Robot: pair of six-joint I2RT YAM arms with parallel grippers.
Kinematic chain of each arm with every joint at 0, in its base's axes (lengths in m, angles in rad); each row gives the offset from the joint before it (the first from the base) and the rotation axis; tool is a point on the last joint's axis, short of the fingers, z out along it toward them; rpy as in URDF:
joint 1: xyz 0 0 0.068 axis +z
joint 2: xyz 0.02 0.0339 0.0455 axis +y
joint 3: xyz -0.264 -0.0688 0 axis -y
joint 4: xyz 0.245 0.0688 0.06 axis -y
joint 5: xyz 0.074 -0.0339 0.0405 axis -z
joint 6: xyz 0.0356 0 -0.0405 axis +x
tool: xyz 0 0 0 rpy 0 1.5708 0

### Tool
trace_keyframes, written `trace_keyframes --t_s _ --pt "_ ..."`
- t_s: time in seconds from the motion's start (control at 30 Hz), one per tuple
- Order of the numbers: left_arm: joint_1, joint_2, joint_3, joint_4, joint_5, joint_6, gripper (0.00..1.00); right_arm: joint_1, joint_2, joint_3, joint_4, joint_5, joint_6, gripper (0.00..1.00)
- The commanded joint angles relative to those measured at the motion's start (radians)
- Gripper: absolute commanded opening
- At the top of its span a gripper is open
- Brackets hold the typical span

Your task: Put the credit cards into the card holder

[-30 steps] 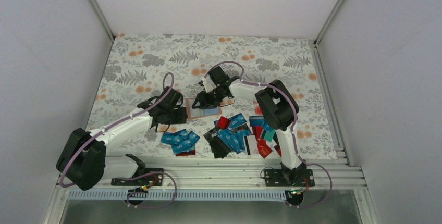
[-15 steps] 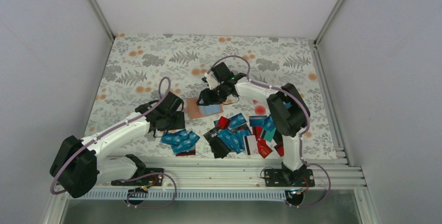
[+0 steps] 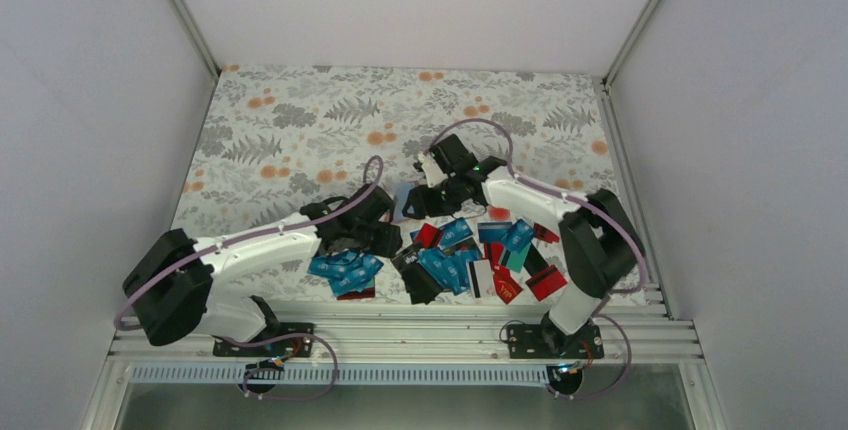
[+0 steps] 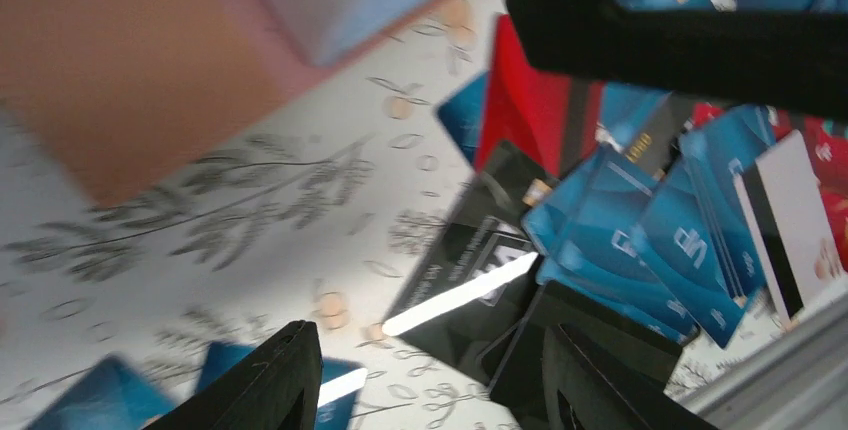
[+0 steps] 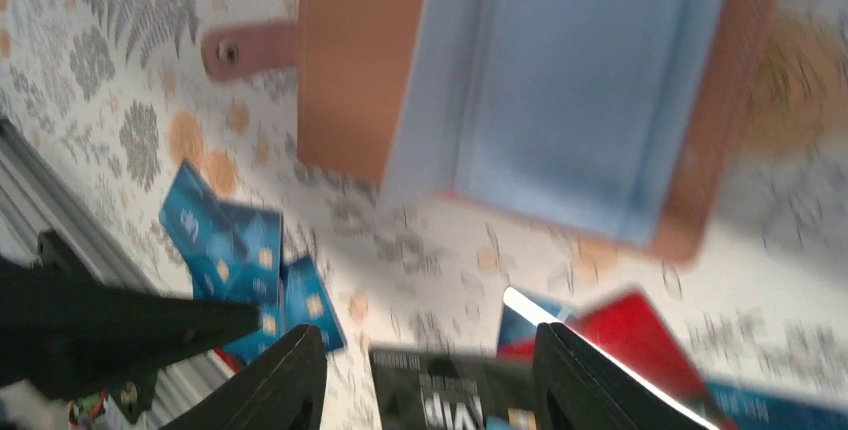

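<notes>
Our left gripper hangs over the flowered table with its fingers spread and nothing between them. Our right gripper is spread and empty too. The credit cards, blue, red and black, lie in a loose heap near the front edge. The card holder lies flat just beyond the heap, pale blue inside showing. A black VIP card sits beneath the right gripper.

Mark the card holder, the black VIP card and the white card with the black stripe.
card holder (image 5: 355, 60), right wrist view, on its tan panel.
black VIP card (image 5: 440, 398), right wrist view, near its lettering.
white card with the black stripe (image 4: 805, 200), left wrist view, on its white face.
</notes>
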Motion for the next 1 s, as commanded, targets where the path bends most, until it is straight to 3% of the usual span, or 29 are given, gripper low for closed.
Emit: trace_keyframes --t_s 0.0,0.27,0.53,0.97 --pt "-0.038 0.070 0.020 0.124 0.108 0.076 0.55 -0.005 -0.156 -0.128 -0.053 0.001 0.096 0.54" --pt "-0.056 0.171 -0.008 0.221 0.194 0.116 0.56 -0.002 -0.326 -0.370 -0.111 -0.091 0.185 0.55" --pt "-0.076 0.199 -0.031 0.263 0.266 0.134 0.56 0.003 -0.497 -0.510 -0.138 -0.119 0.255 0.56" --pt "-0.162 0.189 -0.066 0.241 0.209 0.081 0.55 0.015 -0.531 -0.588 -0.107 -0.120 0.284 0.56"
